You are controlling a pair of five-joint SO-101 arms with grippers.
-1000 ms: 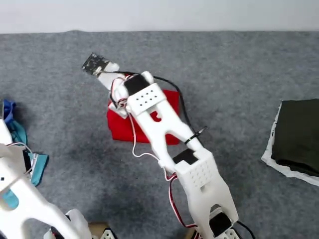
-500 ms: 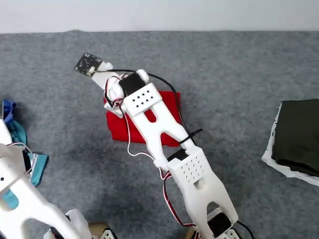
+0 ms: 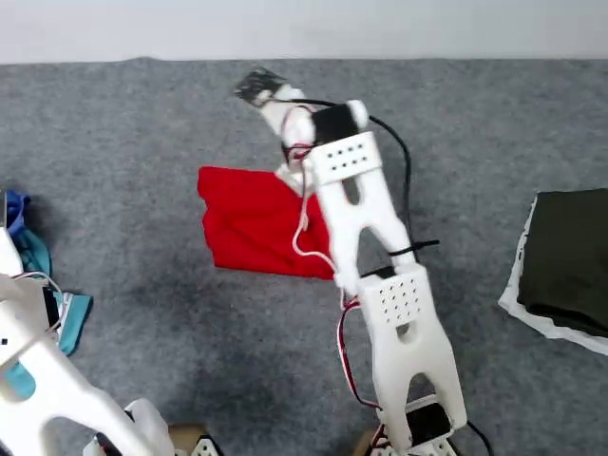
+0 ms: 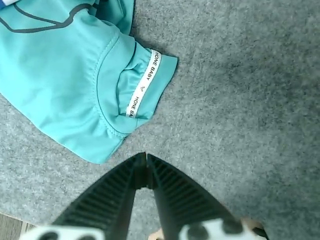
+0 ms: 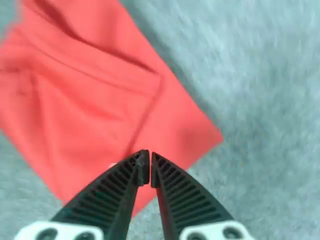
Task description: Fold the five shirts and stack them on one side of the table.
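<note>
A folded red shirt (image 3: pixel 252 223) lies mid-table, and it is the red shirt (image 5: pixel 90 100) under my right gripper (image 5: pixel 147 169). That gripper is shut with nothing between its fingers and hangs above the shirt's edge, near a corner. The right arm (image 3: pixel 347 176) stretches from the near edge to the shirt's far right corner. My left gripper (image 4: pixel 146 172) is shut and empty just off the hem of a crumpled teal shirt (image 4: pixel 65 75) at the table's left side. A dark green folded shirt (image 3: pixel 570 256) rests on a white one (image 3: pixel 521 302) at the right edge.
A blue garment (image 3: pixel 14 211) lies beside the teal shirt (image 3: pixel 74 318) at the left edge, partly hidden by the left arm (image 3: pixel 38 380). Grey cloth covers the table (image 3: pixel 456 142), with open room between the red shirt and the right-hand stack.
The right arm has swung from the red shirt's far left corner to its far right corner, uncovering most of the shirt. The left arm has kept still.
</note>
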